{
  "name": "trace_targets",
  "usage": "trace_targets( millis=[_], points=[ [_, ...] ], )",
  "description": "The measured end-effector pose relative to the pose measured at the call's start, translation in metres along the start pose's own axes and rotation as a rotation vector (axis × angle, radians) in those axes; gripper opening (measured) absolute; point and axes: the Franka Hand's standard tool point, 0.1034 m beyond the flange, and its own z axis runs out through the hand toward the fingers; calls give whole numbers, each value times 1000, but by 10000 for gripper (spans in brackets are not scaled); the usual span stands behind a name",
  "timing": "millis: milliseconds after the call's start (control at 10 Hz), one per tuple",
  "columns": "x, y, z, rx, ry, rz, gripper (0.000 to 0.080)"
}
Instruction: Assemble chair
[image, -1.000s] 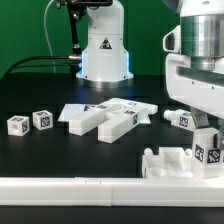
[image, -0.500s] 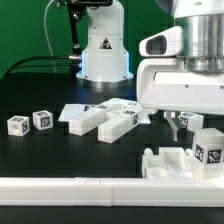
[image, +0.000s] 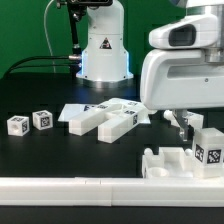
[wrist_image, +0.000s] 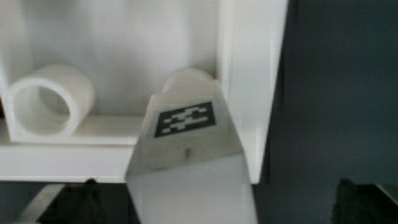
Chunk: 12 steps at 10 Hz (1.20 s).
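Raise white two-finger gripper (wrist_image: 222, 203), jaws wide and clear of upright white tagged plastic chair post (image: 208, 146) beside blocky white chair panel (image: 168, 163) at exterior view's right, straight upward without nudging either piece sideways.

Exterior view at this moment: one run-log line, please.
gripper: open, nothing held | tagged post: upright by blocky part | other chair parts: lying loose, unjoined
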Motion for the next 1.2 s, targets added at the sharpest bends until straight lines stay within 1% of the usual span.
trace_targets(
  millis=[100, 200, 300, 400, 500, 600, 800, 900, 1200],
  points=[
    [1, 1, -1, -3, 6, 32, 601],
    [1, 1, 0, -4, 5, 48, 601],
    [1, 1, 0, -4, 5, 92, 426],
    [1, 2, 0, -5, 5, 190, 426],
    [1, 4, 0, -6, 7, 267, 287],
    [2, 6, 0, -7, 10, 331, 287],
    [3, 7, -1, -4, 15, 577, 287],
    [2, 9, -1, 8, 28, 714, 287],
    [-1, 7, -1, 16, -7, 1208, 287]
  ],
)
